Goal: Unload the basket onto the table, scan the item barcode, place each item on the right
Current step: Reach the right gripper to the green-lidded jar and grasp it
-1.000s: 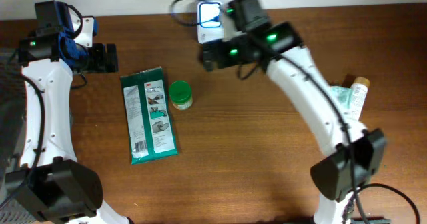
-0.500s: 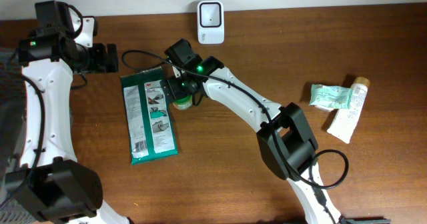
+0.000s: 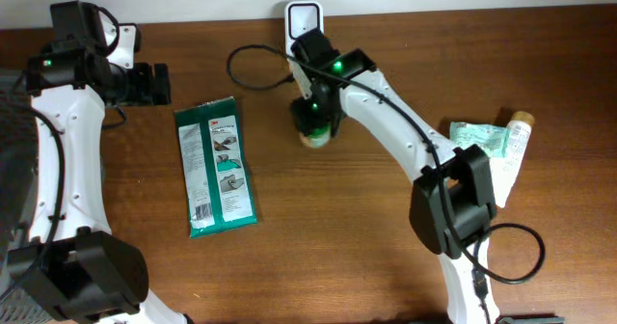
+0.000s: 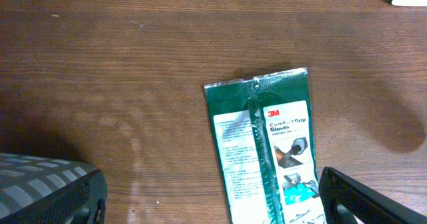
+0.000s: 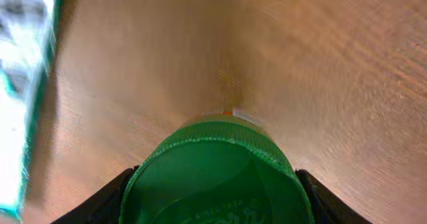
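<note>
Overhead, I had the right gripper point(image 3: 314, 112) clenched on the green-capped jar point(image 3: 313, 136) at upper centre of the frame, just below the white scanner point(image 3: 304, 17) at the table's point(image 3: 366, 247) back edge. The right wrist view showed both fingers point(image 5: 100, 201) pressed against the cap's sides with the cap toward the camera, so I judged the jar roughly upright. The scanner lay up-frame from the fingers, with bare wood between. The left gripper point(image 3: 149, 83) sat spread and empty at upper left, farther off, near the glove packet point(image 3: 217, 165). I couldn't see the barcode.
</note>
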Robot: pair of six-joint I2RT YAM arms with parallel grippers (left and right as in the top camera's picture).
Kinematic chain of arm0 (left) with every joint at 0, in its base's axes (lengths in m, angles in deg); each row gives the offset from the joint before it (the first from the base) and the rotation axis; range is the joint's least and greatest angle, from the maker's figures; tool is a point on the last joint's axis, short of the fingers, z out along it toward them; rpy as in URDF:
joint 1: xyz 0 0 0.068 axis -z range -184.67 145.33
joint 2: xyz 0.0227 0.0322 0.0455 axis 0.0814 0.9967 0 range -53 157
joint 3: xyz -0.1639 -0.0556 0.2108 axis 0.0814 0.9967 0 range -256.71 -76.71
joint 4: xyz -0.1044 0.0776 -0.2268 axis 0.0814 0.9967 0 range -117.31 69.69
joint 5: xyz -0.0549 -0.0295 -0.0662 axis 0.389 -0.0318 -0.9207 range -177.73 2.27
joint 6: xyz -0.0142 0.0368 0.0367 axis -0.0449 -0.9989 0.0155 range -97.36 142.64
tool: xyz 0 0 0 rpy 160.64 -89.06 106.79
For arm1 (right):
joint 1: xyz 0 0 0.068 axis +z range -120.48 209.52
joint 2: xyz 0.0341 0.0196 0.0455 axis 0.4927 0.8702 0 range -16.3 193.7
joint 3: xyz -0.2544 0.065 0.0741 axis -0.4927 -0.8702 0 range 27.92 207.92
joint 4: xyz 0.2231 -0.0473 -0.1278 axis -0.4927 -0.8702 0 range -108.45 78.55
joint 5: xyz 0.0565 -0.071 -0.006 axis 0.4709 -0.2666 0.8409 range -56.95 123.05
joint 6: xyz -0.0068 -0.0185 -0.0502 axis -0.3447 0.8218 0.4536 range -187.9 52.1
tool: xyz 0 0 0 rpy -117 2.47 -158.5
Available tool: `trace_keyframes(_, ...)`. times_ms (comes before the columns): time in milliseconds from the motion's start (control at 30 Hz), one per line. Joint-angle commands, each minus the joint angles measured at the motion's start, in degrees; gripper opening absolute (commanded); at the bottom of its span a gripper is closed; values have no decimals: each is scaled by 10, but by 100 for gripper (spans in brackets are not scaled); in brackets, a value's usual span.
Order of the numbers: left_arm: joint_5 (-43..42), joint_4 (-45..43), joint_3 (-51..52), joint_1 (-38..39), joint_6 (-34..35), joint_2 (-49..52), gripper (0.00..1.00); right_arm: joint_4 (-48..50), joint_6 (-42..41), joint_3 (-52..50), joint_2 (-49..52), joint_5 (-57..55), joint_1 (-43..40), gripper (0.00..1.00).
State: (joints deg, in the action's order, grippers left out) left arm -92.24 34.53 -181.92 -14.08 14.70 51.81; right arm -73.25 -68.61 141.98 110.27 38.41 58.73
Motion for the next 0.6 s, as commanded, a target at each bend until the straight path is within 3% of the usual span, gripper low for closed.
trace_keyframes(0, -4, 0, -3, -2, -9, 4, 99, -13, 198, 5, -24, 0, -1, 59)
trace_keyframes(100, -4, 0, -3, -2, -9, 4, 99, -25, 428, 5, -23, 37, 0, 62)
trace_keyframes(233, -4, 0, -3, -2, -9, 4, 99, -64, 664, 5, -23, 70, 0, 63)
trace_keyframes(433, -4, 0, -3, -2, -9, 4, 99, -127, 811, 5, 15, 137, -1, 69)
trace_keyframes(567, -4, 0, -3, -2, -9, 4, 99, -131, 829, 5, 30, 135, -1, 70)
